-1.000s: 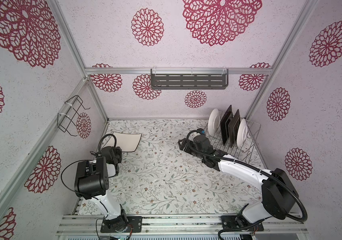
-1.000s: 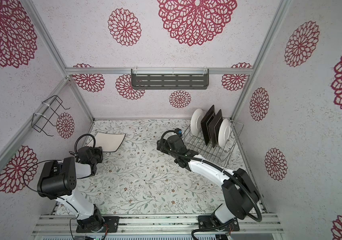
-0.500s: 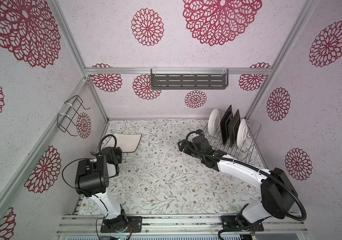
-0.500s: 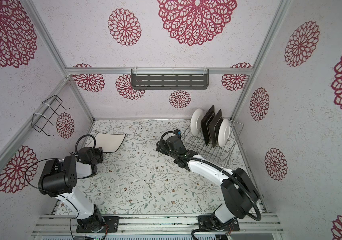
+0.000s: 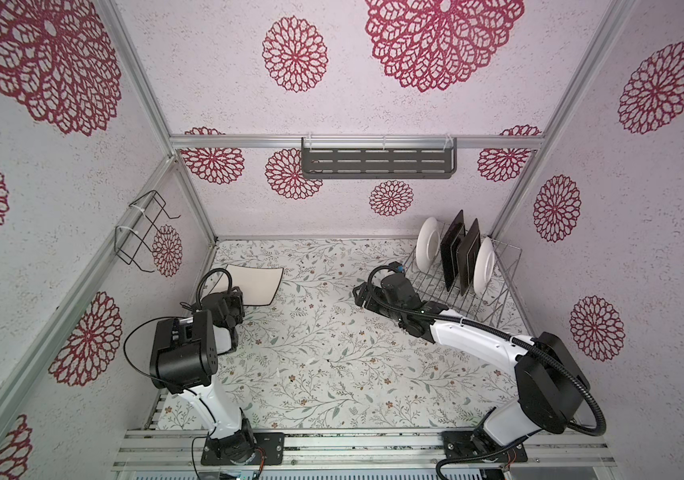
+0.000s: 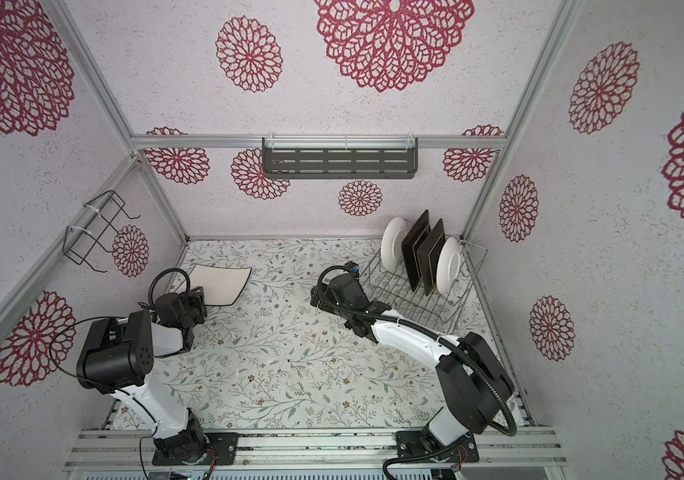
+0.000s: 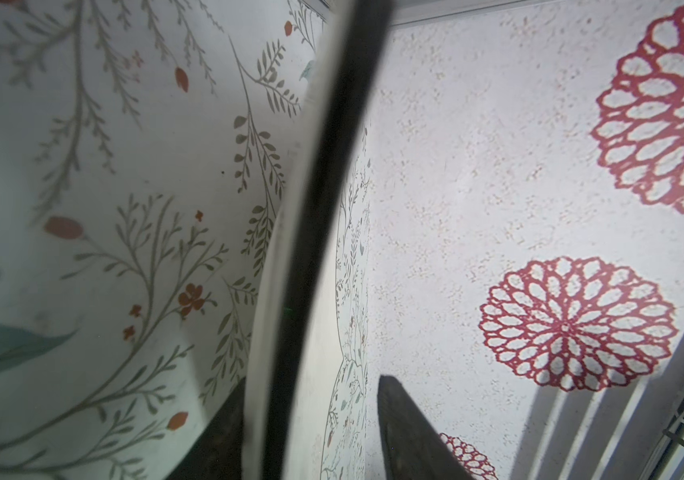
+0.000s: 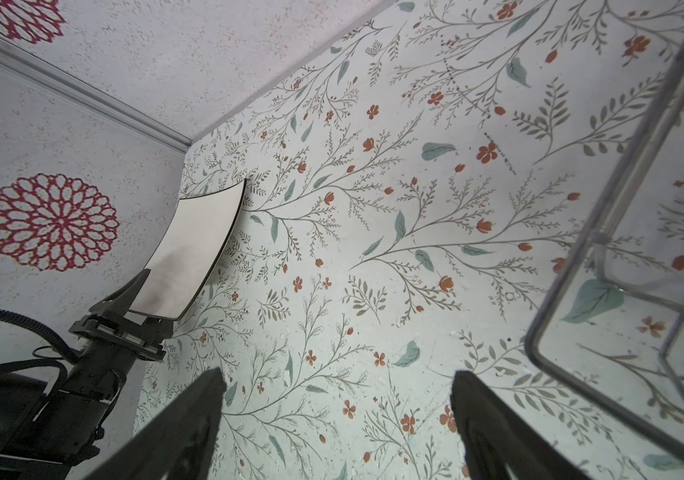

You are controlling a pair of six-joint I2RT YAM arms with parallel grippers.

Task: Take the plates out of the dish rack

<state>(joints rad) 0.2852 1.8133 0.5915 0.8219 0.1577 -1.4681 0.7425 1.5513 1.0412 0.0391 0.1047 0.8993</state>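
A square white plate is tilted at the back left, its near edge still raised off the table. My left gripper stands open astride its near edge, with a gap between one finger and the plate. The dish rack stands at the back right. Upright in it are a round white plate, two dark square plates and another round white plate. My right gripper is open and empty, over the table beside the rack's near left corner.
A dark grey slotted shelf hangs on the back wall. A small black wire holder is fixed to the left wall. Walls close in the table on the left, back and right.
My left gripper's jaws have opened off the square white plate, whose near edge is still raised off the table. The right gripper has barely moved.
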